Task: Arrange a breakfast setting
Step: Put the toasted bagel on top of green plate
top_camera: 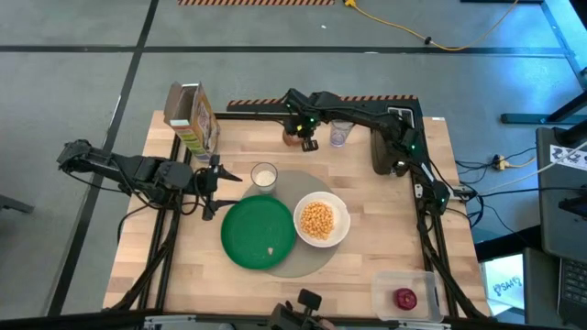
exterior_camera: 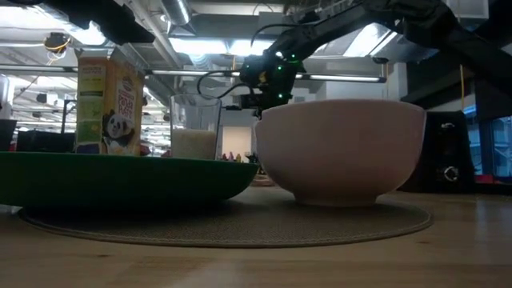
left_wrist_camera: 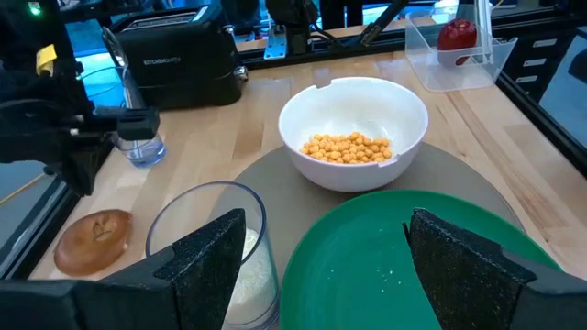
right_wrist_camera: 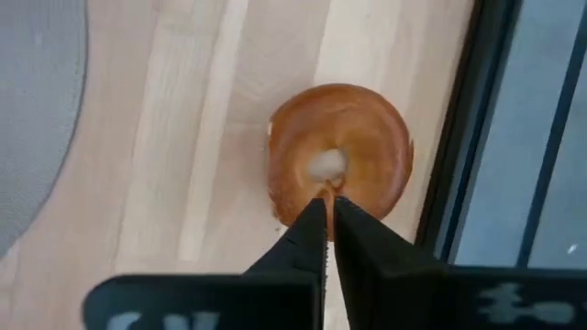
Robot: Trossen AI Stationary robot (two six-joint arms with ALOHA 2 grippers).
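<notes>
A round green plate [top_camera: 259, 232] and a white bowl of cereal [top_camera: 321, 220] rest on a round grey mat [top_camera: 298, 261]. A glass of milk [top_camera: 264, 176] stands at the mat's far left edge. A golden brown bagel [right_wrist_camera: 339, 160] lies flat near the table's far edge. A red apple [top_camera: 406, 298] sits in a clear tub at the near right. A spoon stands in a small clear glass. My left gripper [left_wrist_camera: 321, 266] is open and empty, level, left of the glass and plate. My right gripper [right_wrist_camera: 328, 209] is shut, pointing down over the bagel's ring beside its hole. My right gripper's shut fingertips [right_wrist_camera: 316, 215] stand over the bagel's ring [right_wrist_camera: 303, 197] from above, right beside the hole. I cannot tell whether they touch it. The bagel lies flat on the table.
A cereal box [top_camera: 193, 119] stands at the far left. A small clear glass [top_camera: 340, 134] stands just right of the bagel, and a black toaster [left_wrist_camera: 179, 60] beyond it. The clear tub [top_camera: 404, 291] sits at the near right corner.
</notes>
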